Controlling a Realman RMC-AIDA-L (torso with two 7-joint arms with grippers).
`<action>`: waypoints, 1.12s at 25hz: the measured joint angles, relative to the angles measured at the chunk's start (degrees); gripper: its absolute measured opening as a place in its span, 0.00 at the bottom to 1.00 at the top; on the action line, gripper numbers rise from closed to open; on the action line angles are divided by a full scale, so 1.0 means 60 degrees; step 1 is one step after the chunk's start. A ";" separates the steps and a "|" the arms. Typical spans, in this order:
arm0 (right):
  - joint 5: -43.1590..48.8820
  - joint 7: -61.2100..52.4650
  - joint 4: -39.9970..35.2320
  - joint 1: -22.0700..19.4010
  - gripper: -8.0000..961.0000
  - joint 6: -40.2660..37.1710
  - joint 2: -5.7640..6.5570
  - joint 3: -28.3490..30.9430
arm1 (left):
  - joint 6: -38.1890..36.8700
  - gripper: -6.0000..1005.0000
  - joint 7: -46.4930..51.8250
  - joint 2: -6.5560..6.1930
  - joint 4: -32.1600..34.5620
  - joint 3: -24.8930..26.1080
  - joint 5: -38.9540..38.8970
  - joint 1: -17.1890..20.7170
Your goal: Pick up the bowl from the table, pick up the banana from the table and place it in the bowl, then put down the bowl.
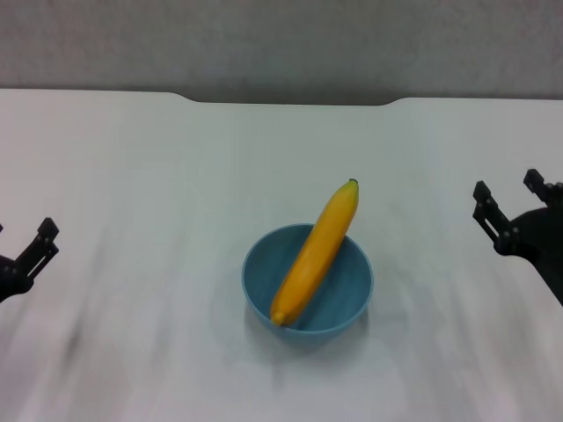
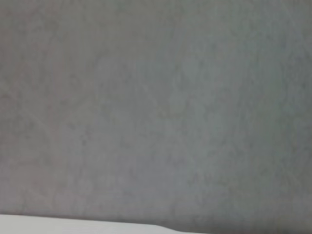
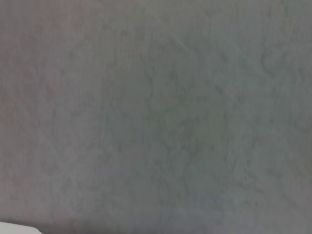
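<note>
Bowl (image 1: 308,286) on counter (image 1: 132,176), midway between my pincers. Banana (image 1: 315,255) too long, so leans over rim. Left pincer (image 1: 26,255), right pincer (image 1: 515,211) both released, empty, well apart.

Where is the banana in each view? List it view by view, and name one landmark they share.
Head view: the banana lies slanted in the bowl at centre, stem end overhanging the far rim.
Left wrist view: not in it; only grey wall and a strip of table.
Right wrist view: not in it; wall and a table corner.
Shared landmark: the table's far edge against the wall.
</note>
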State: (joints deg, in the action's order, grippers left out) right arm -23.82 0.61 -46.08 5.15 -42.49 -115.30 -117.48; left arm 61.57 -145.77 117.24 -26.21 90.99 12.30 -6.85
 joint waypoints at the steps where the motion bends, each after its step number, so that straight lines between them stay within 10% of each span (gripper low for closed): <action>1: -0.0007 0.0000 0.0223 0.0021 0.75 -0.0284 -0.0001 -0.0069 | 0.0048 0.89 -0.0051 0.0012 0.0128 -0.0020 -0.0097 -0.0028; 28: -0.0485 -0.1222 0.3304 -0.0137 0.74 -0.3062 -0.0078 -0.0696 | 0.0283 0.89 -0.0088 0.0013 0.1832 0.0062 -0.0659 -0.0242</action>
State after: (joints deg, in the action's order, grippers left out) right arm -26.73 -6.72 -26.25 4.33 -60.86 -115.77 -121.66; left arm 63.27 -146.30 117.32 -15.22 91.36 8.34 -8.30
